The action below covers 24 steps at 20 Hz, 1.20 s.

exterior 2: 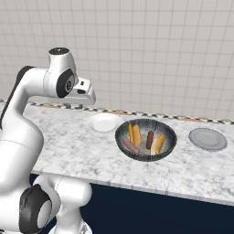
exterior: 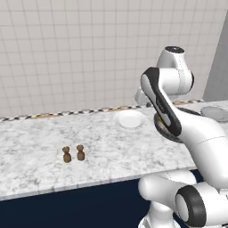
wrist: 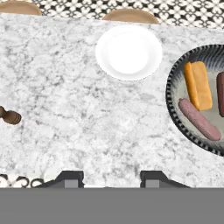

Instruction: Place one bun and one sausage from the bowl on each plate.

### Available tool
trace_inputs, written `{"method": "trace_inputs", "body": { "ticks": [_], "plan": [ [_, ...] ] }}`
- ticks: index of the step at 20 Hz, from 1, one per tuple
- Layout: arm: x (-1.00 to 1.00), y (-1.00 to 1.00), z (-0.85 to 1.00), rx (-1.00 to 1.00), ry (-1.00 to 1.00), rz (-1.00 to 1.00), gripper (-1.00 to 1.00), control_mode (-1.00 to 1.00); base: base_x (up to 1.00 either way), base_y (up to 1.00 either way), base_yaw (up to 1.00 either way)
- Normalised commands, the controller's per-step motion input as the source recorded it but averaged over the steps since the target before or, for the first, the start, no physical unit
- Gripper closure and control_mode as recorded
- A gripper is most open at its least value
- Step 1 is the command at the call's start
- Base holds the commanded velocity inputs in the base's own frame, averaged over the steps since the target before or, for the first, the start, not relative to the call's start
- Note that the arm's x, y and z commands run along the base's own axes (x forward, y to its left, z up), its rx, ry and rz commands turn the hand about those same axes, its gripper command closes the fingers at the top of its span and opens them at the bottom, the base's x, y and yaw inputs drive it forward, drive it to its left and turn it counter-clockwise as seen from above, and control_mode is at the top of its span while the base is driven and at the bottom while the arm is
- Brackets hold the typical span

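The bowl (exterior 2: 146, 139) holds buns (wrist: 198, 85) and sausages (wrist: 199, 119) on the tabletop (exterior: 40, 144) between both plates; likely light, round, rollable; pinch mid-length, crosswise; the empty gripper (wrist: 106, 178) looks wide open.

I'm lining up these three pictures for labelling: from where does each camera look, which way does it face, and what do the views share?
Left base view: behind the arm to its left, facing the marble counter and tiled wall; the arm rises at lower right, covering most of the bowl.
Right base view: behind the arm to its right, facing the same counter; the arm rises at left.
Hand view: on the hand, looking down on the counter; the gripper tips show at the bottom.
Shared: the white plate and bowl appear in all three; the grey plate in both base views.
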Motion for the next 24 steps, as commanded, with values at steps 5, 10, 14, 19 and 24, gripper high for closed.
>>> {"method": "trace_inputs", "body": {
  "ticks": [5, 10, 14, 19, 24],
  "plan": [
    [0.0, 0.0, 0.0, 0.0, 0.0, 0.0, -1.0, 1.0, 0.0, -0.13, 0.0],
    [0.0, 0.0, 0.0, 0.0, 0.0, 0.0, -1.0, 1.0, 0.04, -0.75, -0.01],
    [0.0, 0.0, 0.0, 0.0, 0.0, 0.0, -1.0, 1.0, 0.15, -0.77, 0.0],
    [0.0, 0.0, 0.0, 0.0, 0.0, 0.0, -1.0, 1.0, 0.14, -0.67, -0.03],
    [0.0, 0.0, 0.0, 0.0, 0.0, 0.0, -1.0, 1.0, 0.64, -0.24, -0.02]
  ]
}}
